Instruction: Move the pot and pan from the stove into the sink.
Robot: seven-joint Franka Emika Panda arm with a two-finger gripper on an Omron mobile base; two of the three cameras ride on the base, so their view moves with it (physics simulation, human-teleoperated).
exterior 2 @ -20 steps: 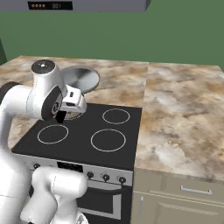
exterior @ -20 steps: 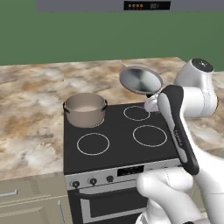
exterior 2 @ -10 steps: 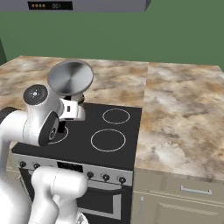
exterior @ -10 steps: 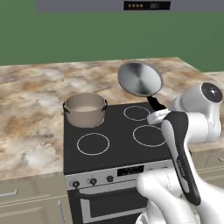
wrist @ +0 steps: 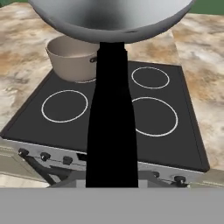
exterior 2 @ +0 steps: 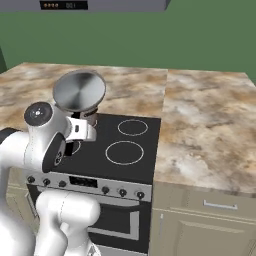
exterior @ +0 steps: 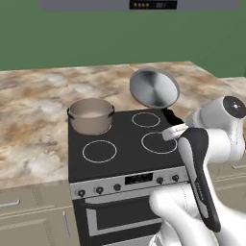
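The pan (exterior: 154, 88) looks light, stiff and slick, best gripped along its thin black handle (wrist: 111, 118). The gripper (exterior: 174, 129) is narrowed on that handle, I think, and holds the pan tilted in the air above the stove (exterior: 122, 144). The pot (exterior: 90, 115) sits on the back-left burner, likely heavier.
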